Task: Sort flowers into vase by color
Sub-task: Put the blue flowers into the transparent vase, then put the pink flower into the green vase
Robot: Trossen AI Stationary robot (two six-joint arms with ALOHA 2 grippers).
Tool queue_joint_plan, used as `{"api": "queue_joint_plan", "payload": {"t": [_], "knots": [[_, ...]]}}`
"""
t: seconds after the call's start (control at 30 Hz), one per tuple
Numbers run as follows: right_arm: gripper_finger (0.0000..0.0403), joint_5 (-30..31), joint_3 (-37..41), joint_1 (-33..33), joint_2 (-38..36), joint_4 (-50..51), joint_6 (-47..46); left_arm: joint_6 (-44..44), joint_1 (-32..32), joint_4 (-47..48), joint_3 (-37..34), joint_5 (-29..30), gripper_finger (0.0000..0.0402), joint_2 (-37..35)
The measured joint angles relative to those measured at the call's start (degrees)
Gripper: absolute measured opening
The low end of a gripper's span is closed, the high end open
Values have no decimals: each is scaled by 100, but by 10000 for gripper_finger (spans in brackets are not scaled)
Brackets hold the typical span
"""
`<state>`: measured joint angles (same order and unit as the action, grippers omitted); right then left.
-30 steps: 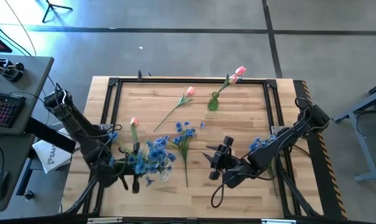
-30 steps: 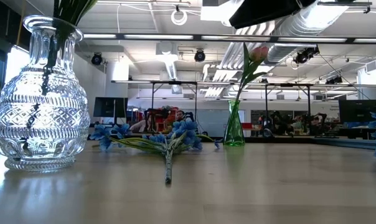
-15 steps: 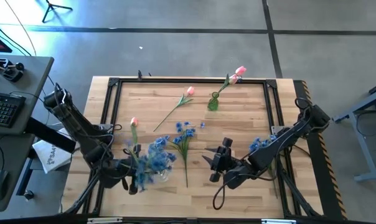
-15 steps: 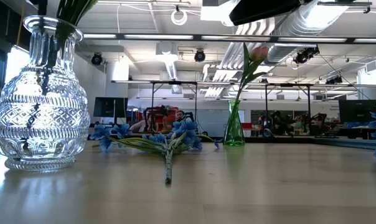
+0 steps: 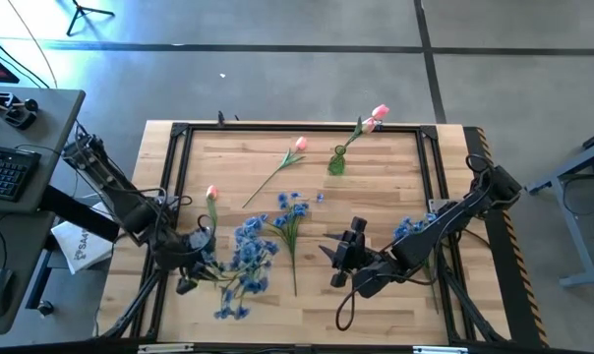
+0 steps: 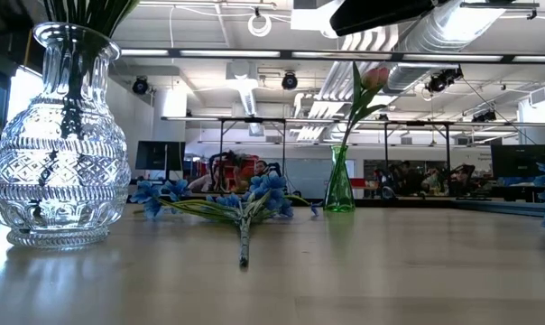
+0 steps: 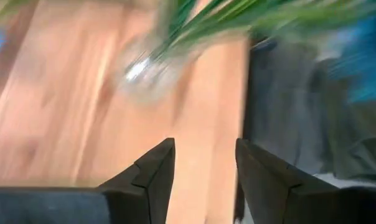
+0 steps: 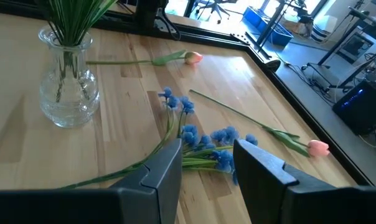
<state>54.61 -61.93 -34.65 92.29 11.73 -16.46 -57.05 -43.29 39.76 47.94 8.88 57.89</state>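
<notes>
A clear glass vase (image 5: 240,264) near the table's front left holds a bunch of blue flowers (image 5: 246,246); their stems stand in its neck (image 6: 83,27). My left gripper (image 5: 191,265) is open just left of this vase, with nothing between its fingers (image 7: 203,168). A small green vase (image 5: 336,162) at the far side holds a pink tulip (image 5: 379,115). Lying flat on the table are two more pink tulips (image 5: 300,145) (image 5: 211,194) and a blue flower (image 5: 289,211). My right gripper (image 5: 338,258) waits open at the front right, holding nothing (image 8: 206,168).
Another blue flower (image 5: 412,228) lies beside the right arm. A black frame (image 5: 179,133) runs around the table top. Off the table's left side is a desk with a keyboard (image 5: 4,167). Bare wood (image 5: 376,187) lies between the green vase and the right arm.
My left gripper has opened and let go of the blue flowers in the clear vase, then drawn back toward the table's left edge. The freed blossoms have spread out and lean over toward the near edge.
</notes>
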Motion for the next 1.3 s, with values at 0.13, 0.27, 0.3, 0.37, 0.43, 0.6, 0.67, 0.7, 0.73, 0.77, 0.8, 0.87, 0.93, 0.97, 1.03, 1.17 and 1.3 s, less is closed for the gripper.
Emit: {"api": "queue_joint_plan", "payload": {"t": [0.13,0.27,0.3,0.37,0.43,0.6,0.67,0.7,0.73,0.77,0.8,0.87,0.93,0.97,1.03,1.17,1.3], "knots": [[140,-94,0,0,0,5,-1,-559,144,1179,2,41,143,-42],[140,-706,-2,16,0,361,-143,-703,332,1714,2,1250,134,72],[140,-1133,-2,44,0,533,-251,-717,393,1690,2,1631,132,111],[140,-2099,9,103,0,852,-500,-724,548,1673,2,2196,132,197],[140,-2596,211,145,-3,794,-682,-701,804,1688,2,2352,132,309],[140,-2791,947,190,-4,650,-1479,-412,1566,1686,-152,2380,143,567],[140,-2809,1194,192,-4,671,-1965,-388,1895,1689,-338,2360,150,620],[140,-2818,1285,192,-4,688,-2172,-384,2059,1688,-450,2350,153,625],[140,-2836,1361,191,-4,685,-2337,-369,2221,1689,-565,2337,156,626],[140,-2875,1415,190,-4,680,-2475,-318,2373,1647,-693,2339,160,624],[140,-2905,1444,190,-4,703,-2573,-240,2517,1509,-823,2341,164,608],[140,-2930,1453,190,-4,720,-2650,28,2788,1070,-1074,2361,172,587],[140,-2927,1444,190,-11,688,-2635,467,3053,413,-1298,2407,181,587],[140,-2912,1429,192,-11,686,-2592,704,3184,73,-1385,2434,185,590],[140,-2822,1384,204,-11,644,-2474,1234,3483,-650,-1542,2472,193,588],[140,-2706,1286,257,-11,605,-2292,2390,4231,-2019,-1791,2307,198,612],[140,-2526,1281,304,-13,423,-2078,3356,4950,-3155,-1990,1863,196,900]]}}
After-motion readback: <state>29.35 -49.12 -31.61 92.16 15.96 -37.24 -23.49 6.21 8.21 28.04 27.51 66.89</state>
